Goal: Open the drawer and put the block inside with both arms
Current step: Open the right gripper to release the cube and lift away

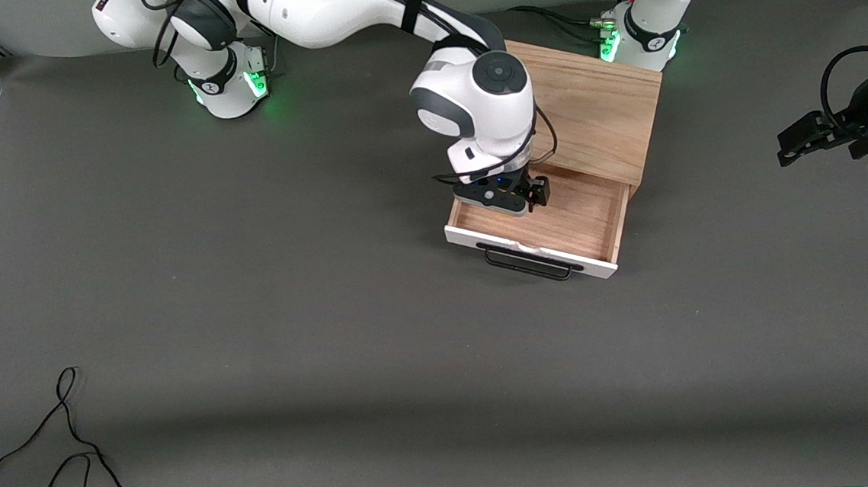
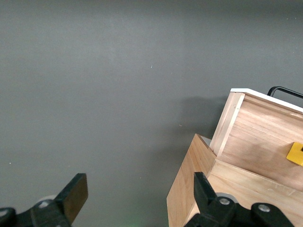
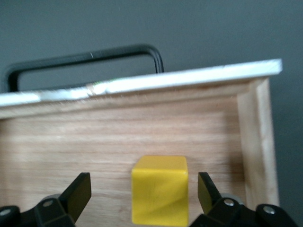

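The drawer [image 1: 581, 222] is pulled out of the light oak box [image 1: 592, 102], with its white front and black handle [image 1: 527, 264] toward the front camera. My right gripper [image 1: 503, 196] hangs low in the drawer and hides the block in the front view. In the right wrist view the yellow block [image 3: 160, 194] stands on the drawer floor [image 3: 71, 142] between the fingers of the open right gripper [image 3: 144, 189], with a gap on each side. My left gripper [image 1: 794, 143] waits, open and empty, over the table at the left arm's end. The left wrist view shows the left gripper [image 2: 139, 191], the drawer [image 2: 265, 137] and the block [image 2: 296, 153].
Loose black cables [image 1: 74, 452] lie on the grey mat near the front camera, at the right arm's end. The two green-lit arm bases [image 1: 228, 82] [image 1: 641, 38] stand along the table's back edge, one right beside the oak box.
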Tool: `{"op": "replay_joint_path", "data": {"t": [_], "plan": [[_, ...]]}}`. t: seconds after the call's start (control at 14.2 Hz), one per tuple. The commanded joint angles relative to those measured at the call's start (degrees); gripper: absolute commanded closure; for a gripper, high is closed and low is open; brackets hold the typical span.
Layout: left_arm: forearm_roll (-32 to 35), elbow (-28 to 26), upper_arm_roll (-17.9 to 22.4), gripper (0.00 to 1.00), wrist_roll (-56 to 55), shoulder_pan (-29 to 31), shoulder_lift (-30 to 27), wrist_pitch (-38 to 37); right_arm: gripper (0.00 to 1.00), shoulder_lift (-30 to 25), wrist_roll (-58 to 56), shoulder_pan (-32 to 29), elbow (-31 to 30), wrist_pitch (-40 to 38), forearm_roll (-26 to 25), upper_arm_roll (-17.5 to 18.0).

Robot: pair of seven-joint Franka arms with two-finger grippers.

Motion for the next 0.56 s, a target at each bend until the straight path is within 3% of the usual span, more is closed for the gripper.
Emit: {"op": "replay_joint_path", "data": {"t": [0.0,0.14,0.21,0.49], "plan": [[0.5,0.0,3.1,0.00,0.9,-5.2,-0.9,0.0,0.00,-5.5,-0.8,-3.5,-0.2,-5.1,-1.1,0.1],[0.5,0.3,10.3,0.00,0.9,-12.4,-0.8,0.0,0.00,-9.3,-9.2,-7.2,-1.1,-8.8,-0.7,0.6],[0.5,0.4,11.9,0.00,0.9,-14.1,-0.8,0.0,0.00,-11.7,-12.0,-9.3,-2.3,-10.1,0.9,0.5],[0.5,0.7,13.2,0.00,1.0,-15.0,-1.0,-0.1,0.00,-23.5,-27.4,-19.5,-14.6,-10.0,7.9,-0.1]]}}
